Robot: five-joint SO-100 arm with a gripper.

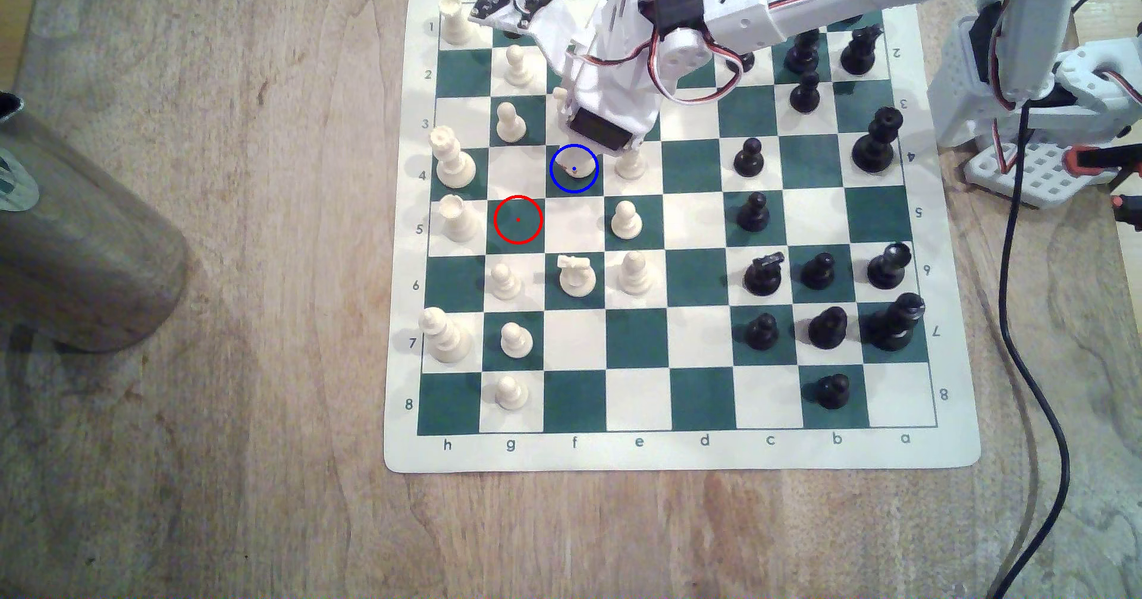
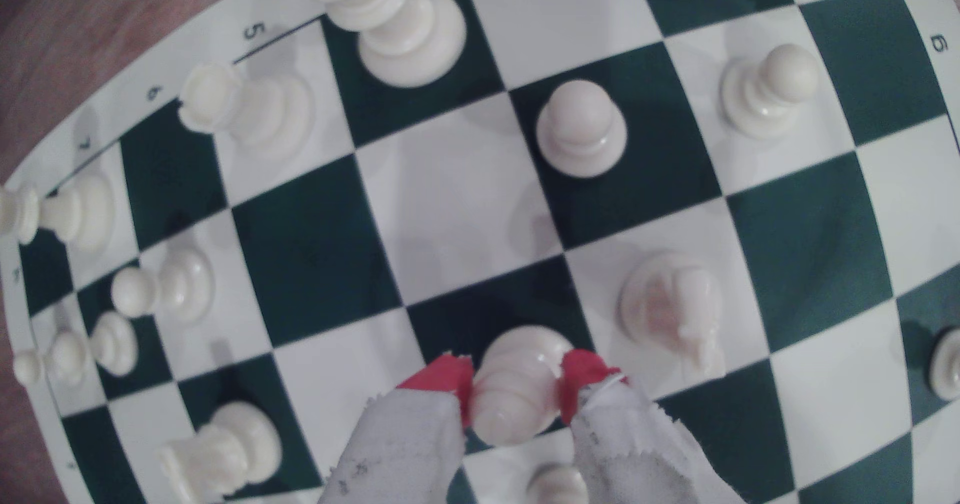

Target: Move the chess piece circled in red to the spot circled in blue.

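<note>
The red-tipped, cloth-wrapped hand (image 2: 517,384) grips the cream-white plastic bishop (image 2: 514,384), standing beneath it on the blue-ringed dark green square (image 1: 563,180)

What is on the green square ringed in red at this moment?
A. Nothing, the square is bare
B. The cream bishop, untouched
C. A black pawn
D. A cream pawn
A. In the exterior view the red-ringed square is bare green, while the wrist view shows the claw with its red-tipped fingers closed on the cream bishop, over the blue-ringed square.
</note>
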